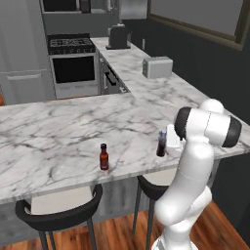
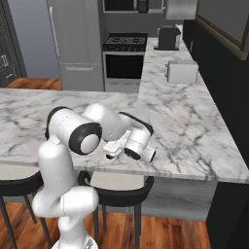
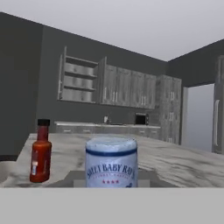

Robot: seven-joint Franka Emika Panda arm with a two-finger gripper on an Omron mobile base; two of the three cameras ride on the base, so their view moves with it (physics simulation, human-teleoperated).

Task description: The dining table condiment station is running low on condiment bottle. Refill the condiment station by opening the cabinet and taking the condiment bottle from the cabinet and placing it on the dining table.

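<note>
Upright near the front edge of the white marble surface (image 1: 58,132), the condiment bottle (image 1: 161,143) stands right against the end effector (image 1: 172,139); whether the fingers are closed on it cannot be told, since the arm hides them. To its left along the same edge, well apart, stands a smaller red-brown bottle (image 1: 104,157) with a black cap. Across the room, in the hand view, the grey cabinet (image 3: 81,81) hangs with its doors open, shelves showing.
</note>
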